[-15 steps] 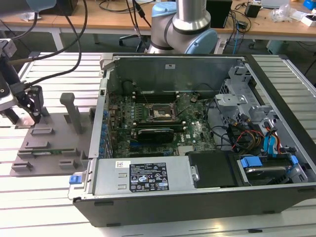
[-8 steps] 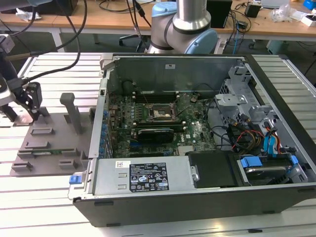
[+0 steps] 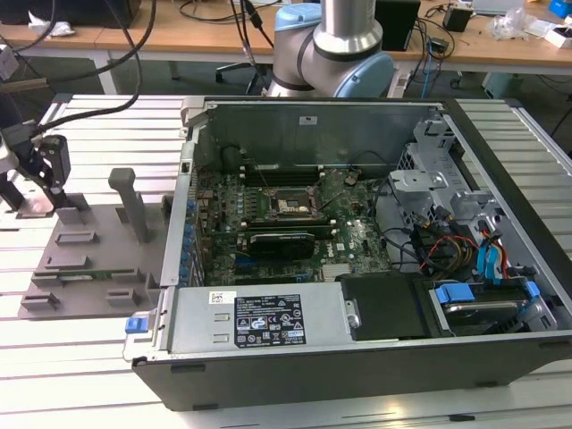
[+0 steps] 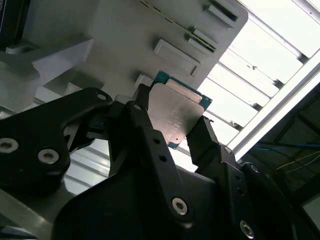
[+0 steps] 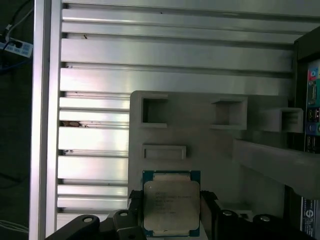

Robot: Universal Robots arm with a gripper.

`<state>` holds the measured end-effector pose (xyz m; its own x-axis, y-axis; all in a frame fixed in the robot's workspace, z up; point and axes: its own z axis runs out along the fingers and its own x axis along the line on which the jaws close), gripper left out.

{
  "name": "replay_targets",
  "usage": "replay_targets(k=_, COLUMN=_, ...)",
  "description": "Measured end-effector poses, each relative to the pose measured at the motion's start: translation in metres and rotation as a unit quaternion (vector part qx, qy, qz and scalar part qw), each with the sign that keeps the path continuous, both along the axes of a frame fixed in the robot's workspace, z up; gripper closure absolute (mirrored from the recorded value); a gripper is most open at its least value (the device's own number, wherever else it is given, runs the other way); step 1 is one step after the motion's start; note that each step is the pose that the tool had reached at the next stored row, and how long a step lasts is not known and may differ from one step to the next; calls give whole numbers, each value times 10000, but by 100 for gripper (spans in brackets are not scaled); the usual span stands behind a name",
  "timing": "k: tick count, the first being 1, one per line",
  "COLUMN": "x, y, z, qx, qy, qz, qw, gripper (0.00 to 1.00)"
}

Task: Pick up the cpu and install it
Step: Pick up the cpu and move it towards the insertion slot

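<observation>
The cpu [image 5: 171,206] is a small square chip with a silvery-grey lid and a blue-green rim. In both wrist views it sits between the black fingers of my gripper [image 5: 171,212], which is shut on two opposite edges of it. The second wrist view shows the cpu [image 4: 176,114] tilted between the fingers [image 4: 143,117] just over the pale fixture plate [image 4: 125,45]. In the exterior view my gripper [image 3: 55,189] hangs over the grey fixture plate [image 3: 89,259] at the exterior view's left, well apart from the open computer case [image 3: 500,357]. The dark socket frame [image 3: 288,206] lies on the motherboard inside the case.
The fixture plate carries an upright grey post [image 3: 134,206] and several low blocks and pockets [image 5: 155,111]. A long black expansion card [image 3: 281,241] lies just in front of the socket. Cables and drive bays [image 3: 465,259] crowd the case's right side. The arm's base [image 3: 335,49] stands behind the case.
</observation>
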<state>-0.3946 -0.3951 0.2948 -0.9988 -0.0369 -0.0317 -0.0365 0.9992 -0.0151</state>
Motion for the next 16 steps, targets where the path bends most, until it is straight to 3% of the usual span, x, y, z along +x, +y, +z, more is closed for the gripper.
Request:
replay_targets(k=12, x=0, y=5, z=261, qx=0, qy=1, qz=0, qw=10000, gripper=45)
replay_targets(k=16, x=0, y=6, z=419, qx=0, qy=0, qz=0, qw=10000, gripper=45)
